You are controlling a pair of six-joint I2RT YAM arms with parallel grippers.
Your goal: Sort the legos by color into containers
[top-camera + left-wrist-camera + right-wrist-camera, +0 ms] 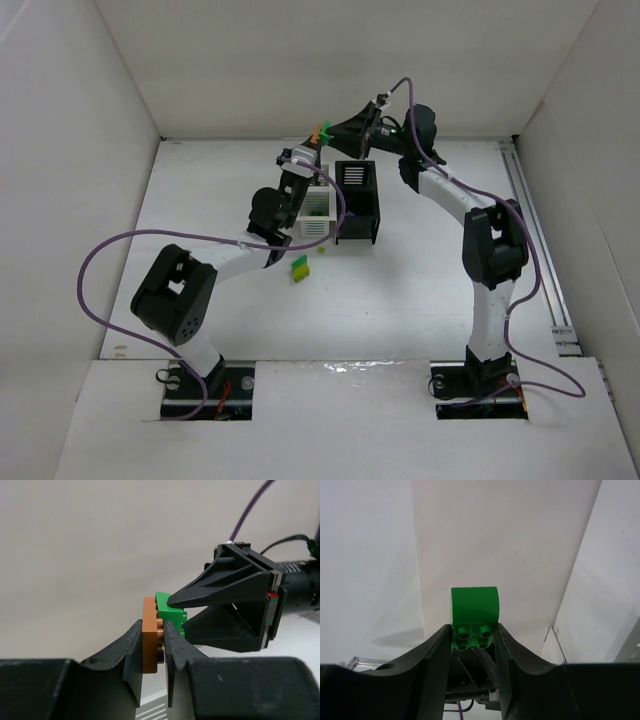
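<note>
I am seeing the white worktop (420, 290) carrying the containers (357, 228), white and black bins touching, toward its far side. Just in front of them, 2 legos are lying apart: a green-and-yellow piece (300, 268) and a tiny yellowish piece (321, 250).

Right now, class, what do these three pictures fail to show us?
Contents of the slatted cube bins: top view; the left arm covers the white ones, the black one is dark inside.
Whether the orange plastic brick and green plastic brick are joined: left wrist view; the left tool hides the seam.
Shape of the loose yellow-green bricks on the table: top view; too small.
</note>
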